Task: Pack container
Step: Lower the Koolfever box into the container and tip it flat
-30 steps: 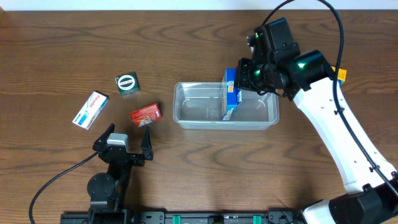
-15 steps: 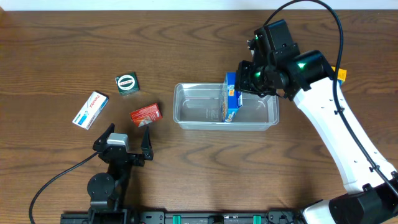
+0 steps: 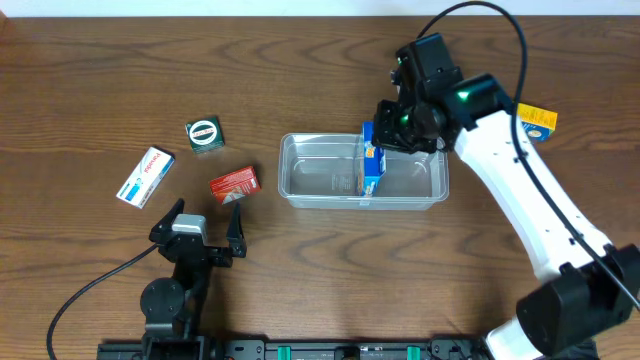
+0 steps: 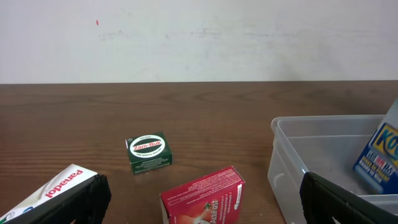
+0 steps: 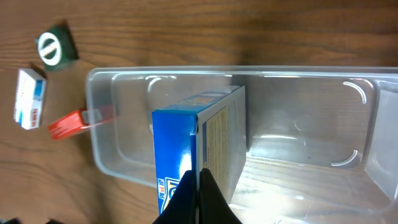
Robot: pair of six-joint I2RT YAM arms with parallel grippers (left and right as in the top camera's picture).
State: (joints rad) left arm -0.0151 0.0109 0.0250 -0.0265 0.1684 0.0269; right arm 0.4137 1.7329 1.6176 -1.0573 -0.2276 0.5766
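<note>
Dark wood-grain table (image 3: pixel 300 60) runs up to a plain white wall, and the clear container (image 3: pixel 320 170) sits right of the middle, long side facing the front. Over its far right part reaches the right arm (image 3: pixel 520 200), its jaws pinched narrow on the top edge of a blue box (image 3: pixel 372 160) that stands inside the container, leaning a little. Near the front edge sits the left arm (image 3: pixel 175 290), well above the table, its jaws spread wide and holding nothing. Just ahead of them lies a red box (image 3: pixel 234 184), close beside the container's left end. Farther left are a green box (image 3: pixel 204 134) and a white and blue box (image 3: pixel 146 176). A yellow box (image 3: pixel 536 122) lies behind the right arm.
</note>
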